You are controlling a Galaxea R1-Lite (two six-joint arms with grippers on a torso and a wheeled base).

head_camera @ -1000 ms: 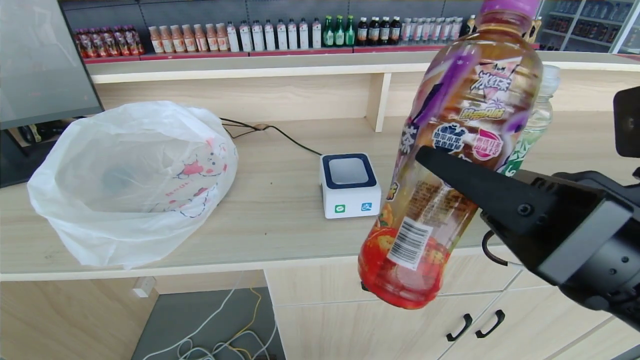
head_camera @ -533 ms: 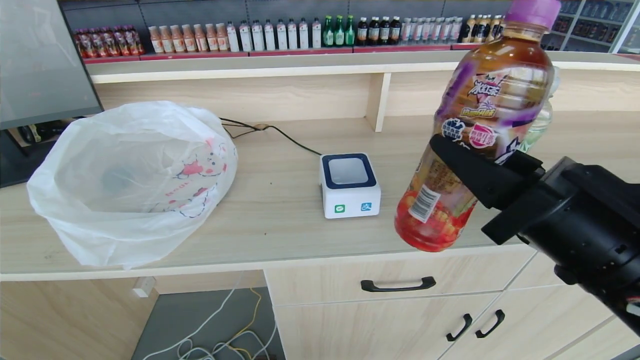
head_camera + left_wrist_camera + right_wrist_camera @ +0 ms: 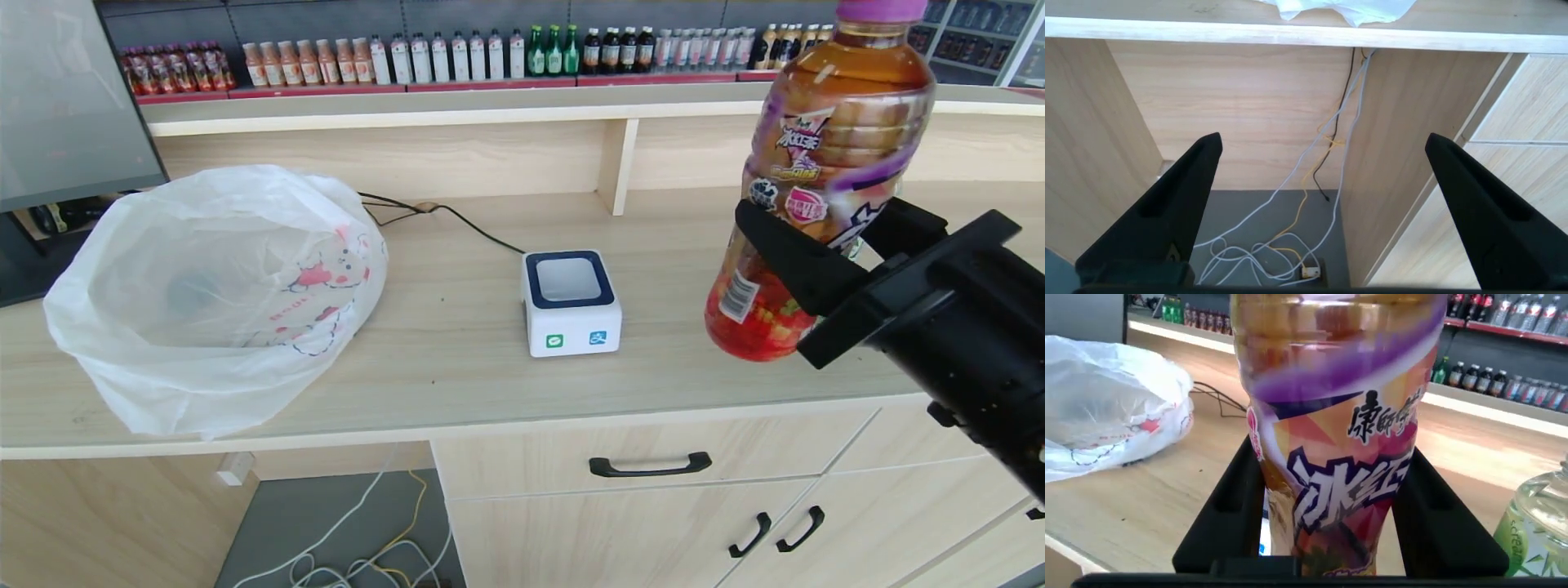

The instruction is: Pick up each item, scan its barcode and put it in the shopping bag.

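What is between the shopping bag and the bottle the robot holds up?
The small white scanner sits on the counter between the shopping bag and the held bottle. The head view shows it.

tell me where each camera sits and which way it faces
Head view: on the head, facing forward and down at the counter, scanner and bag; right hand holds a bottle.
Left wrist view: on the left wrist, in front of the counter edge, facing cables; open left hand shows.
Right wrist view: on the right wrist, facing the bottle inside its hand.
Shared: head and right wrist views both show bottle and bag.
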